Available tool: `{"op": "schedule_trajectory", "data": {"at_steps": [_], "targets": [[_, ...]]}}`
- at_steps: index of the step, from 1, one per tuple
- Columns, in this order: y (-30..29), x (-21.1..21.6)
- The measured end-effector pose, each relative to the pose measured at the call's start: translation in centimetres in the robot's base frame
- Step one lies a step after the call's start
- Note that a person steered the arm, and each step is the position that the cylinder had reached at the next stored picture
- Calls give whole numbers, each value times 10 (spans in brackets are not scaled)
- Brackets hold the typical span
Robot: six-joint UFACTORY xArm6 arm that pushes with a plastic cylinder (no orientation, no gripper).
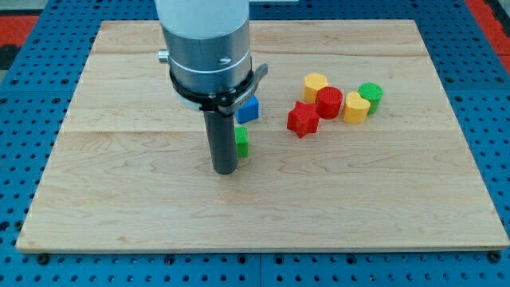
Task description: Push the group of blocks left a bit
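Observation:
A group of blocks lies at the view's upper right of the wooden board (119,191): a yellow hexagon (315,84), a red cylinder (328,102), a red star (303,119), a yellow heart-like block (355,107) and a green cylinder (370,96). My tip (225,171) rests on the board left of centre, well to the left of that group. A green block (241,141) sits right against the rod's right side, partly hidden. A blue block (249,110) shows just above it, partly hidden by the arm.
The arm's grey cylindrical body (205,44) fills the view's top centre and hides the board behind it. Blue perforated table (494,119) surrounds the board on all sides.

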State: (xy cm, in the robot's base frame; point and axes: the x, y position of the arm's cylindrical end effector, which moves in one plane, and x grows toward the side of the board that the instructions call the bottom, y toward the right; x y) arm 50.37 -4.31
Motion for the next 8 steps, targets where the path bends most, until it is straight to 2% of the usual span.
{"op": "schedule_trajectory", "data": {"at_steps": [2,3,4,5,6,7,8], "targets": [[11,-35],[105,25],[230,-27],[229,-95],[193,-112],[194,-152],[267,-193]]}}
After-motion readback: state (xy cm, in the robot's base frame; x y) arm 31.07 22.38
